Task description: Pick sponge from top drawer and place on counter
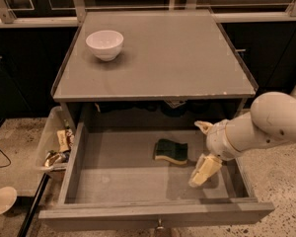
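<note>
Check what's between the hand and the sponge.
Nothing: the camera view shows only bare top drawer floor between the open hand, over the drawer's right side, and the sponge.

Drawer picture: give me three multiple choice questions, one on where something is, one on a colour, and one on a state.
1. Where is the sponge?
A. on the counter
B. in the drawer
C. in the gripper

2. What colour is the bowl?
A. white
B. red
C. black

3. How is the drawer?
A. shut
B. pulled open
C. missing

Answers:
1 B: the sponge lies on the drawer's bottom, left of the gripper and apart from it.
2 A: the bowl standing on the counter is white.
3 B: the drawer's inside shows below the counter, and the gripper hangs over its right part with fingers open.
</note>
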`<state>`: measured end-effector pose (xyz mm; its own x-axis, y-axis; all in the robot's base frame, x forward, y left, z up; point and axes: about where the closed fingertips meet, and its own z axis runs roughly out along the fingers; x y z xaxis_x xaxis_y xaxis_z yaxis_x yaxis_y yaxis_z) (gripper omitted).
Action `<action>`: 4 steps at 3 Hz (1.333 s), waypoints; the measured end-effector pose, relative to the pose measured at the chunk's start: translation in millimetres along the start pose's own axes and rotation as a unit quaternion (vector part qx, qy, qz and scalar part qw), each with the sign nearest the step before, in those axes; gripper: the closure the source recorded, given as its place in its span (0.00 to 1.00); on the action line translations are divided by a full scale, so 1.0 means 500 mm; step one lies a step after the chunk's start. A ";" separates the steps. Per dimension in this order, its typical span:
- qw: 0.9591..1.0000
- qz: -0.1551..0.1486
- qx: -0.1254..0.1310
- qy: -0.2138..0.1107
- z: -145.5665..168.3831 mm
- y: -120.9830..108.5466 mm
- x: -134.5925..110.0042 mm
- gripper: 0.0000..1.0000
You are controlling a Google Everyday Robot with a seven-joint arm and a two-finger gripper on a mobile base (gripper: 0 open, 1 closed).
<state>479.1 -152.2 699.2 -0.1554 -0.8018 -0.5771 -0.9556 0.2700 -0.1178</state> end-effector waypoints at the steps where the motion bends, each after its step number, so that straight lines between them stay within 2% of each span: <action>1: 1.000 -0.002 0.002 -0.014 0.063 -0.005 0.001 0.00; 2: 1.000 0.000 -0.004 -0.027 0.128 0.001 0.008 0.00; 4: 0.999 -0.011 -0.003 -0.042 0.206 -0.022 0.023 0.00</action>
<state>513.3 -109.5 610.6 -0.1128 -0.7599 -0.6402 -0.9601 0.2494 -0.1268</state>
